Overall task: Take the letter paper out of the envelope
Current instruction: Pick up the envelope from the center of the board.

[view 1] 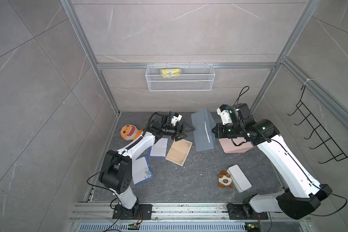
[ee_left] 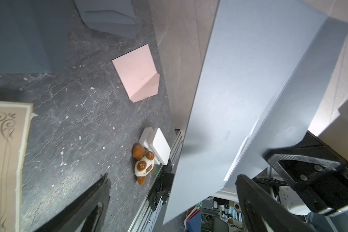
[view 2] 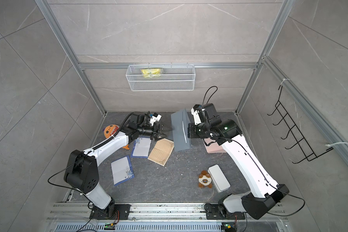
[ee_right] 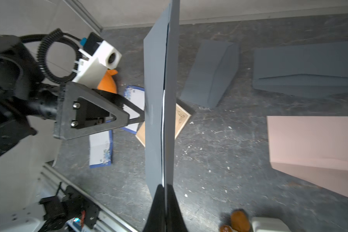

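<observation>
One stiff grey envelope (view 1: 199, 136), right gripper (ee_right: 165, 190) pinching its edge, left gripper (view 1: 186, 133) spread beside

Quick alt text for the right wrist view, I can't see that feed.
The right gripper pinches a grey envelope held edge-on, a white letter paper edge showing in its slit. The open left gripper is poised at the envelope's flat side; more envelopes and loose sheets lie on the dark table behind.

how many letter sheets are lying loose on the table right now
3. A blue-bordered white sheet by the left arm's base, a second blue-bordered sheet just behind it, and a tan sheet beside that. One more may sit inside the grey envelope.
</observation>
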`<control>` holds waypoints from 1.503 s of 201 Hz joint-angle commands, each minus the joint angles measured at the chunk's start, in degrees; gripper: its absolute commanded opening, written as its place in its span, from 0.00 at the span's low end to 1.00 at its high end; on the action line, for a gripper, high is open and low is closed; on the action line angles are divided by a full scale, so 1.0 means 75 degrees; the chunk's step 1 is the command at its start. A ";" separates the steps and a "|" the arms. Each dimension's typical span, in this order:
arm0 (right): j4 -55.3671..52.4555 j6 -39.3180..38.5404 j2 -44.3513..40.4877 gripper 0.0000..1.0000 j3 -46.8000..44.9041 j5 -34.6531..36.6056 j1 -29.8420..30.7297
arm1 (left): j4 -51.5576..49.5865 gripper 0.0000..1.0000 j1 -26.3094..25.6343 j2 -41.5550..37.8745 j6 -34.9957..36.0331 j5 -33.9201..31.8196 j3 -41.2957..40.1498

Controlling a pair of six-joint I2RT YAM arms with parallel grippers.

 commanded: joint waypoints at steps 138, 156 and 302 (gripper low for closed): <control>0.6222 0.3328 0.0612 0.00 -0.2258 -0.6141 -0.1759 | 0.4282 0.44 0.0402 -0.0054 -0.3214 0.0554 -0.0065; 0.7152 0.3976 0.0672 0.00 -0.2530 -0.6288 -0.1855 | 0.4532 0.38 0.0415 -0.0016 -0.3470 0.0579 -0.0077; 0.8868 0.5122 0.1099 0.22 -0.3057 -0.6486 -0.2174 | 0.5061 0.00 0.0412 -0.0121 -0.4427 0.0270 0.0384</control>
